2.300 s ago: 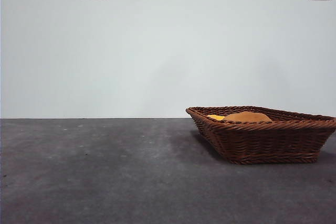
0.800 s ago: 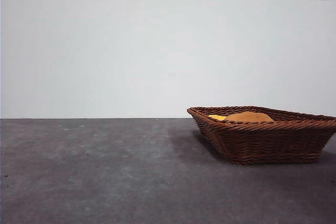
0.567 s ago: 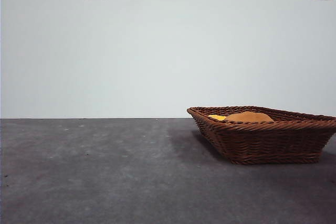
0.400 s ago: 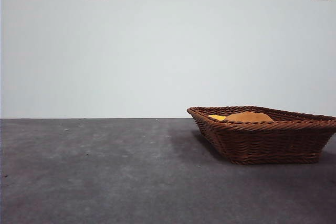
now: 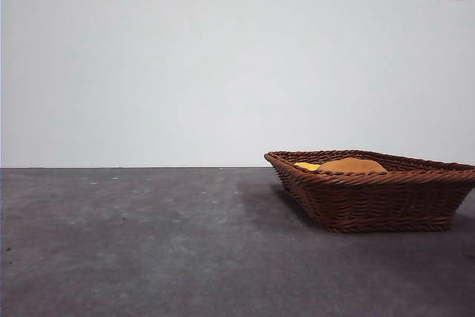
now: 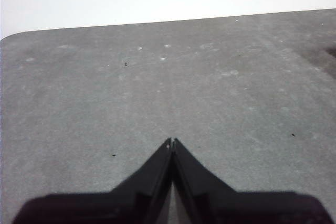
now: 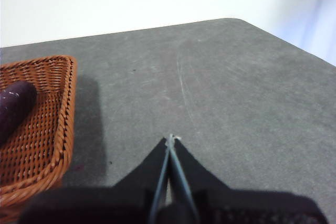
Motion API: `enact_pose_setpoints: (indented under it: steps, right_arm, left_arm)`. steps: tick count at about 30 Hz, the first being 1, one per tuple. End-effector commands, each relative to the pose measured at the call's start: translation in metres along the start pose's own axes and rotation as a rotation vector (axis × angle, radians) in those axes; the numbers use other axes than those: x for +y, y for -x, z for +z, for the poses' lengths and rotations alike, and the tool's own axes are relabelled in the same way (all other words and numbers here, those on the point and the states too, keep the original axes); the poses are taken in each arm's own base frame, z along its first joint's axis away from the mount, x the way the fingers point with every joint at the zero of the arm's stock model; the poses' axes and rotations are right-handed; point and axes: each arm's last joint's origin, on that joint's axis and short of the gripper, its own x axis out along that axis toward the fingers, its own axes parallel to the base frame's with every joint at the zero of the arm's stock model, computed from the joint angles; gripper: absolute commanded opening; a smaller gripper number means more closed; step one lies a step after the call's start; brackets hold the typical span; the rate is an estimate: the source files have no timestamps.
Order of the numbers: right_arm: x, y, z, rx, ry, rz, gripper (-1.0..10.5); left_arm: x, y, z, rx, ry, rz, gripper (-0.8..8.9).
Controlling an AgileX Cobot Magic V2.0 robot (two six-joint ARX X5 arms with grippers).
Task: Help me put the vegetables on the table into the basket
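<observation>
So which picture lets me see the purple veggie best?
The right wrist view. There the dark purple vegetable lies in plain sight inside the basket, at the picture's edge. In the front view the basket's wall hides it; only the brown lump and the yellow one peek over the rim. The left wrist view shows only table.

Basket (image 5: 375, 197) standing on the table (image 5: 148, 243), at the right of the front view. Inside it, a potato (image 5: 350, 165) with a smaller vegetable (image 5: 305, 165) just beside it on the left; the right wrist view shows an eggplant (image 7: 14, 106) also lying in the basket.
</observation>
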Motion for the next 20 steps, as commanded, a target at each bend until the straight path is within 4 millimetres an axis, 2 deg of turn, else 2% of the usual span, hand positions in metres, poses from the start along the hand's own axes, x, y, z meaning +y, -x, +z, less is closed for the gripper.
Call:
enact_pose_setpoints:
  steps: [1,8,13,20]
  right_arm:
    - [-0.0002,-0.0003,-0.0021,0.011,0.035,-0.004,-0.2]
    - [-0.0001,-0.0003,-0.0021,0.011,0.046,0.002,-0.2]
    - [0.0037,0.0,-0.0033,0.025,0.088,0.134,-0.2]
    - [0.004,0.0,-0.0034,0.026,0.088,0.146,-0.2]
  left_arm:
    - [0.0001,-0.0011,-0.0029,0.005,-0.005,-0.002,-0.03]
    - [0.0001,-0.0011,-0.0029,0.005,-0.005,-0.002,-0.03]
    - [0.0001,-0.0011,-0.0029,0.005,-0.005,-0.002,-0.03]
    - [0.0001,-0.0011,-0.0029,0.005,-0.005,-0.002,-0.03]
